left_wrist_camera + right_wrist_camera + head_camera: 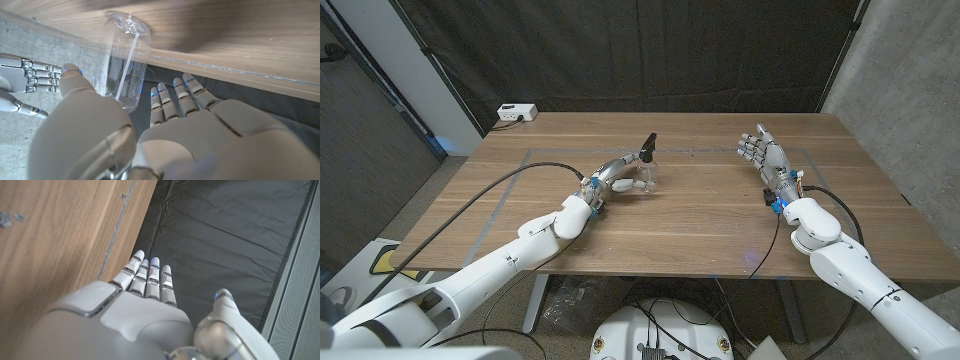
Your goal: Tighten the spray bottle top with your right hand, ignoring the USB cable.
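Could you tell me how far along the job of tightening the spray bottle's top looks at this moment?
Done: the left hand is open around the clear spray bottle on the table. In hand: nothing more. Left: the right hand is open, well away from the black top, so all the tightening remains.

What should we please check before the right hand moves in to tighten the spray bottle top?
1. Bottle held by left hand: not ok, fingers still open around the clear body.
2. Black spray top exposed toward the right hand: ok, it sticks out past the left hand.
3. Right hand free: ok, open, fingers apart, holding nothing.
4. Right hand at the top: not ok, it is well apart from the bottle.
5. Top looseness: cannot tell.
6. USB cable out of the path: cannot tell.
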Controlling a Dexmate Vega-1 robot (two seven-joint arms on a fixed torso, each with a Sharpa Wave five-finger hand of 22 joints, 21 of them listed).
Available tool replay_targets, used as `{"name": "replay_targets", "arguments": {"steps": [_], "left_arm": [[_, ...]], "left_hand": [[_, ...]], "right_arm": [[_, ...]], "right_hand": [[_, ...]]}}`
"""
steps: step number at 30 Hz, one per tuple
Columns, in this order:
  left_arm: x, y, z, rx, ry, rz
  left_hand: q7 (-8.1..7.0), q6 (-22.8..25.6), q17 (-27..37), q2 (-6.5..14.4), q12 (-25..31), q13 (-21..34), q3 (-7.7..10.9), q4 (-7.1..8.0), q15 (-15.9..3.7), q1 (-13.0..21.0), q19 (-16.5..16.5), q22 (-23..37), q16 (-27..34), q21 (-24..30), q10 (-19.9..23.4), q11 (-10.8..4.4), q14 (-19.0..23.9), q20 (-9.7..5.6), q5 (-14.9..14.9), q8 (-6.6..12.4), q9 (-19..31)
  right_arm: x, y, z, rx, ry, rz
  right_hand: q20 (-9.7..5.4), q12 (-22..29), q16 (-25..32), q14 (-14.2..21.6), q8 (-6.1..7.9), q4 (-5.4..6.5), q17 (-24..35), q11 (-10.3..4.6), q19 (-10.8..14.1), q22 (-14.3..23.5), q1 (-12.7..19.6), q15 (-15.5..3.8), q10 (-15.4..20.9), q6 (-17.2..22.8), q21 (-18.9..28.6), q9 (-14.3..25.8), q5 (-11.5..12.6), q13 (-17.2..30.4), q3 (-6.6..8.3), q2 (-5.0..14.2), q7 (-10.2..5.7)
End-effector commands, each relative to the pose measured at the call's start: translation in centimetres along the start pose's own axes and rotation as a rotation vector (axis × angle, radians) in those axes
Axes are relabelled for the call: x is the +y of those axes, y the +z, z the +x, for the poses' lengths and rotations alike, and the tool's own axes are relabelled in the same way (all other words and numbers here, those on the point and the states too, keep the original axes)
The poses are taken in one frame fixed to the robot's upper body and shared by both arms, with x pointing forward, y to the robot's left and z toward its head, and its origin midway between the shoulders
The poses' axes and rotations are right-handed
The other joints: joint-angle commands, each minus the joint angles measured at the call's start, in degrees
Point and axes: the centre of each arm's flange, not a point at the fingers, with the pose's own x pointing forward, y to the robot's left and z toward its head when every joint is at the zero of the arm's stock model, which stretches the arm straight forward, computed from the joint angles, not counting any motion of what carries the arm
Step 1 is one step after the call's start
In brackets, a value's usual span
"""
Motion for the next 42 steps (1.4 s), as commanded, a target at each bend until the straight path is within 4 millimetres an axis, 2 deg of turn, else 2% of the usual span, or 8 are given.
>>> {"name": "replay_targets", "arguments": {"steps": [1,17,26,28,32,33,36,42], "left_arm": [[0.0,0.2,1.0,-0.025,-0.030,0.002],[-0.5,0.6,2.7,-0.069,-0.073,-0.003],[-1.0,1.0,3.3,-0.075,-0.070,-0.028],[-1.1,1.1,3.2,-0.070,-0.053,-0.041],[-1.3,1.2,3.0,-0.052,-0.010,-0.083],[-1.3,1.1,3.0,-0.047,0.002,-0.097],[-1.4,0.9,2.9,-0.035,0.026,-0.150],[-1.8,0.7,2.7,-0.010,0.052,-0.238]], "left_hand": [[-0.23,1.0,0.2,0.2,0.5,0.3,-0.03,-0.43,-3.44,1.0,0.9,0.3,0.5,0.3,0.8,-0.42,1.2,-1.67,0.2,0.40,0.1],[-0.62,1.5,0.2,0.6,0.3,0.3,0.02,-0.49,-3.70,1.9,1.0,0.4,0.3,0.1,1.6,-0.46,1.8,-1.57,0.4,0.20,0.1],[-0.92,5.0,0.2,2.3,0.2,0.2,0.89,-0.91,-4.66,5.3,4.3,0.4,0.8,0.7,5.1,-0.91,6.2,-2.23,0.6,0.66,0.2],[-1.04,6.7,0.2,3.4,0.4,0.2,1.57,-1.23,-5.29,7.4,6.3,0.3,0.9,1.1,7.5,-1.50,8.3,-2.77,0.7,0.90,0.2],[-1.13,14.8,0.0,7.6,0.3,0.2,4.37,-1.61,-6.96,14.6,11.9,0.3,1.1,1.9,15.3,-2.75,16.1,-3.32,-0.8,2.40,0.2],[-1.55,17.7,0.0,8.9,0.3,0.2,5.25,-1.61,-7.08,16.3,13.7,0.3,1.1,2.3,17.6,-2.72,18.5,-3.42,-1.7,3.00,0.2],[-1.02,25.3,-0.2,12.0,0.2,0.2,7.91,-1.66,-8.14,21.3,18.2,0.3,0.8,3.0,25.4,-3.29,25.7,-4.24,-5.7,4.08,0.1],[0.03,36.3,-0.3,16.0,0.0,0.1,12.45,-0.46,-8.76,24.7,24.7,0.3,0.1,4.2,35.2,-2.75,35.1,-4.78,-10.6,4.68,-0.1]], "right_arm": [[0.0,-0.2,-0.2,0.004,-0.009,0.003],[-0.2,0.1,-0.5,-0.001,-0.025,0.000],[-0.3,0.3,-0.7,-0.005,-0.027,-0.001],[-0.3,0.3,-0.7,-0.004,-0.029,-0.001],[-0.4,0.2,-1.0,-0.003,-0.032,0.000],[-0.4,0.2,-1.0,-0.003,-0.032,0.001],[-0.4,0.1,-1.2,0.001,-0.030,0.000],[-0.5,0.0,-1.4,0.006,-0.020,0.000]], "right_hand": [[0.17,0.1,0.1,0.5,0.32,-0.29,0.1,0.11,0.7,0.1,0.6,-0.03,0.5,0.7,0.0,0.1,0.0,0.3,-0.01,0.12,0.05],[0.37,0.0,0.1,0.7,0.24,-0.35,0.2,0.19,0.9,0.2,0.6,-0.12,0.7,0.7,-0.1,0.1,0.0,0.3,-0.05,0.13,0.02],[0.48,0.0,0.1,0.8,0.23,-0.37,0.2,0.17,0.9,0.2,0.6,-0.10,0.8,0.7,-0.2,0.1,0.0,0.3,-0.06,0.15,0.02],[0.50,0.0,0.1,0.8,0.22,-0.37,0.2,0.18,0.9,0.2,0.6,-0.07,0.9,0.7,-0.2,0.1,0.0,0.3,-0.06,0.15,-0.03],[0.53,0.0,0.1,0.9,0.23,-0.38,0.2,0.17,0.9,0.2,0.6,-0.05,0.9,0.8,-0.2,0.1,0.0,0.3,-0.08,0.15,-0.06],[0.52,0.0,0.1,0.9,0.23,-0.38,0.2,0.17,0.9,0.2,0.6,-0.06,0.9,0.8,-0.2,0.1,0.0,0.3,-0.08,0.15,-0.07],[0.49,0.0,0.0,0.8,0.23,-0.39,0.2,0.17,1.0,0.2,0.6,-0.07,1.0,0.8,-0.2,0.2,0.0,0.3,-0.08,0.16,-0.11],[0.54,0.0,0.0,0.9,0.23,-0.39,0.2,0.13,1.0,0.2,0.6,0.01,0.9,0.8,-0.3,0.2,0.0,0.3,-0.10,0.18,-0.16]]}}
